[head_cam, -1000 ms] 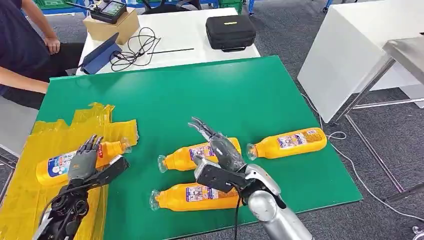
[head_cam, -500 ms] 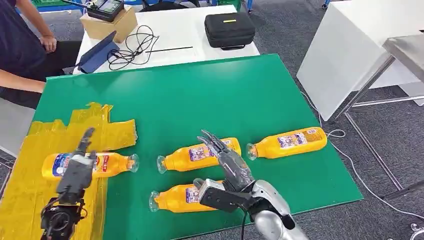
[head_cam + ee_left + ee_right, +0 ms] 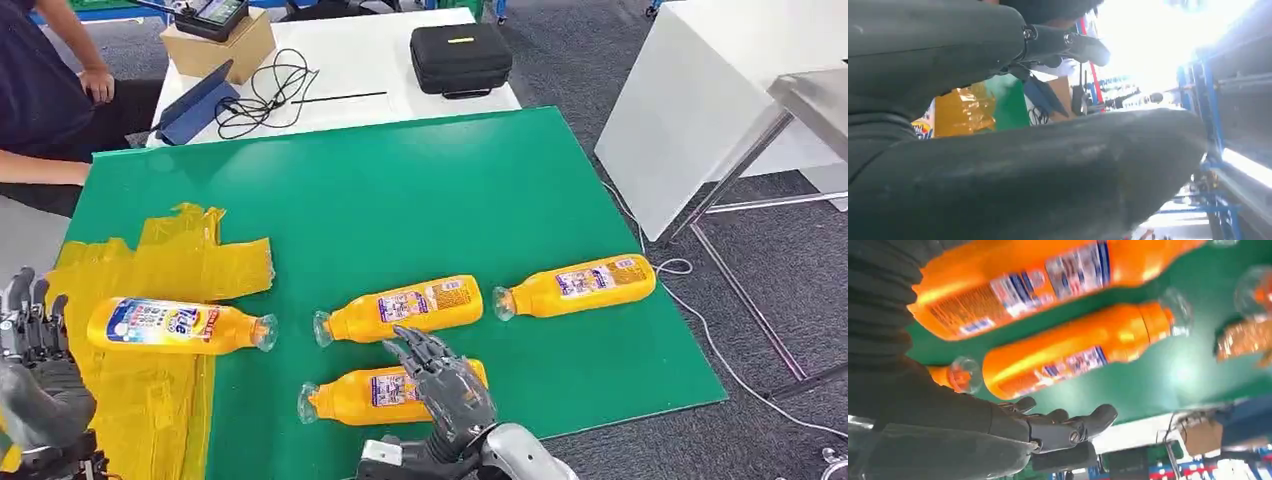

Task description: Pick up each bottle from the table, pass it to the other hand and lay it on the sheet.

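Green table: bottle lies crosswise on yellow sheet, cap twd robot's right.

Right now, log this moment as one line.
left hand: open, beside sheet | right hand: open, over nearest bottle | one bottle on sheet

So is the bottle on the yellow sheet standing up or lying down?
Lying down. The bottle rests on its side on the yellow sheet, cap toward the green table.
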`<state>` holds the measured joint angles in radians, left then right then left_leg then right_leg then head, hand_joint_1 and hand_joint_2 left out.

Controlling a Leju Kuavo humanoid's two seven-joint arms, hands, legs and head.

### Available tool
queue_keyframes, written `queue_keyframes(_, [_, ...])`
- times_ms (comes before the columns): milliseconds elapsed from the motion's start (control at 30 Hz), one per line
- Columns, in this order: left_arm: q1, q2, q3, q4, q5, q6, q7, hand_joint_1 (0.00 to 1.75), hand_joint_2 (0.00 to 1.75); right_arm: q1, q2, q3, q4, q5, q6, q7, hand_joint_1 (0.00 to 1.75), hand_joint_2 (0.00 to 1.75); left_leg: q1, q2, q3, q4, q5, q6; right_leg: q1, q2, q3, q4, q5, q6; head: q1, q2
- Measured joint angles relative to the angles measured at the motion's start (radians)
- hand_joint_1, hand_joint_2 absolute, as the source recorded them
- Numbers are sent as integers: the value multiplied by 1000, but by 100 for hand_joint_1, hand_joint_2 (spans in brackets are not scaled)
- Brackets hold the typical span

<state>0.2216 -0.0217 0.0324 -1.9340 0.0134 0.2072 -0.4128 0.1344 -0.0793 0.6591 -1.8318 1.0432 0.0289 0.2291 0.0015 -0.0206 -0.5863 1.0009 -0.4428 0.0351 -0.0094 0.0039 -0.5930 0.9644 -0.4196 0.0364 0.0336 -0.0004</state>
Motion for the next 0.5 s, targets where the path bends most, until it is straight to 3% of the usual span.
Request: queue_keyframes(500, [10,-49,52,-44,-5,-21,22,0,0,-31,-22,35,77,68,65,91,0,175,0,0,0,0,0,0,0,0,1,0,0,0,0,0])
